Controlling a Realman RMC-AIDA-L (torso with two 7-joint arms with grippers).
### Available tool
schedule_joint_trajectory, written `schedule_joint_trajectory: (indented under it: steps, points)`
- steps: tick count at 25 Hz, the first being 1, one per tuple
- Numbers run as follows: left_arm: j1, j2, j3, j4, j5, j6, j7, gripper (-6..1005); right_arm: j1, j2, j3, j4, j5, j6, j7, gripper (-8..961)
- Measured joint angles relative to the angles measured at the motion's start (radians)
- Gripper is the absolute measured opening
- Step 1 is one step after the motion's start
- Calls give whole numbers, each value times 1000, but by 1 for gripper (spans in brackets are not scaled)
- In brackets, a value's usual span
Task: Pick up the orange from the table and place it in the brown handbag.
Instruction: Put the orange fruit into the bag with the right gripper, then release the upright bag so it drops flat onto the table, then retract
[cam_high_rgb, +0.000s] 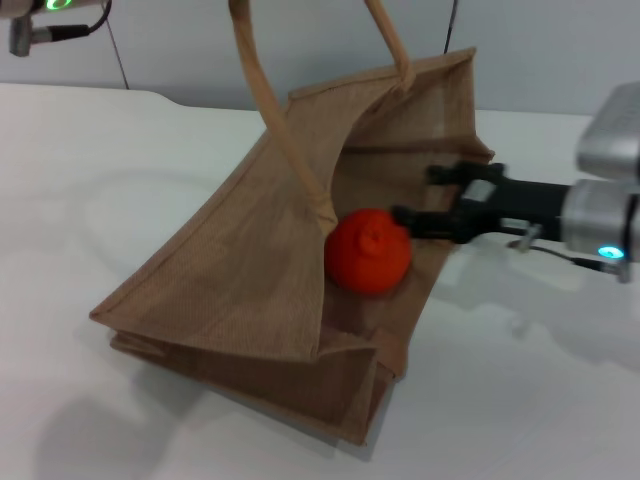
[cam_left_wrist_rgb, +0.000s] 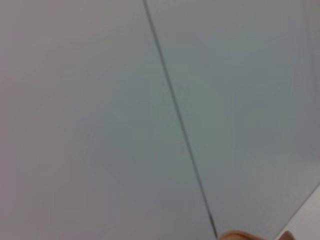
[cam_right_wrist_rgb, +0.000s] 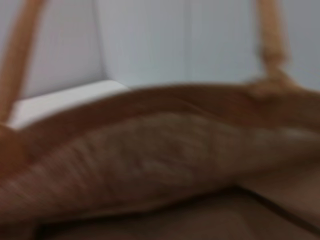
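The brown handbag (cam_high_rgb: 240, 270) lies tilted on the white table (cam_high_rgb: 90, 150), its mouth open toward my right arm and its handles (cam_high_rgb: 270, 110) standing up. The orange (cam_high_rgb: 368, 250) rests just inside the mouth, on the bag's lower wall. My right gripper (cam_high_rgb: 415, 195) reaches into the mouth from the right. Its black fingers (cam_high_rgb: 430, 222) are spread, and the lower one touches the orange's upper right side. The right wrist view shows the bag's jute wall (cam_right_wrist_rgb: 165, 150) below its handles. Only part of my left arm (cam_high_rgb: 40, 25) shows, raised at the far left corner.
A pale wall (cam_high_rgb: 170, 40) stands behind the table's far edge. The left wrist view shows mostly that wall (cam_left_wrist_rgb: 100, 120). Bare tabletop lies left of the bag and in front of it (cam_high_rgb: 500, 400).
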Motion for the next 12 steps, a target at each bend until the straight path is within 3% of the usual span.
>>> schedule_joint_trajectory:
  steps: [5, 12]
  points:
    - [11, 0, -1, 2, 1, 9, -1, 130, -38, -41, 11, 21, -11, -5, 51, 869]
    - [12, 2, 2, 1, -6, 9, 12, 132, -89, -55, 42, 76, -13, -2, 61, 868]
